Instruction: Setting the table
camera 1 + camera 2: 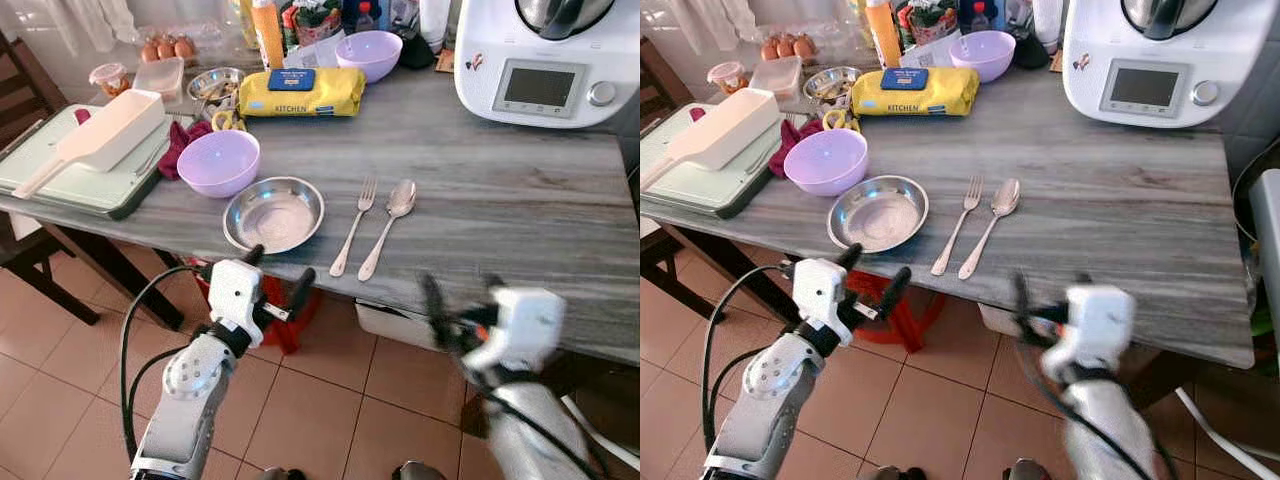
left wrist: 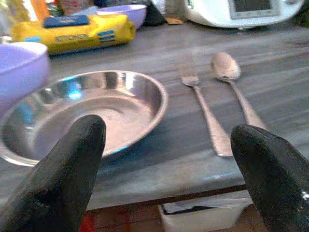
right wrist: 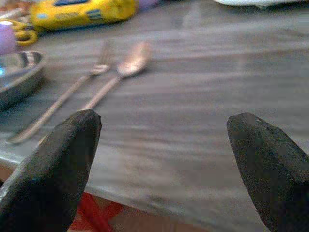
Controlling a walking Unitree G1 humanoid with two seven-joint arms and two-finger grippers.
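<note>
Two spread tools, right tool [image 1: 462,300] blurred, near fork [image 1: 353,228]

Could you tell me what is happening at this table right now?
The robot stands at the near edge of the table, setting a place. A steel plate lies near the edge, with a fork and spoon side by side to its right. Both end effectors are open and empty: the left end effector hangs just below the plate, the right end effector is blurred at the table edge.

Steel plate [image 1: 273,213], fork [image 1: 353,228], spoon [image 1: 387,226]: shiny metal. Table [image 1: 500,200]: matt grey woodgrain. Lilac bowl [image 1: 218,162]: smooth plastic.
</note>
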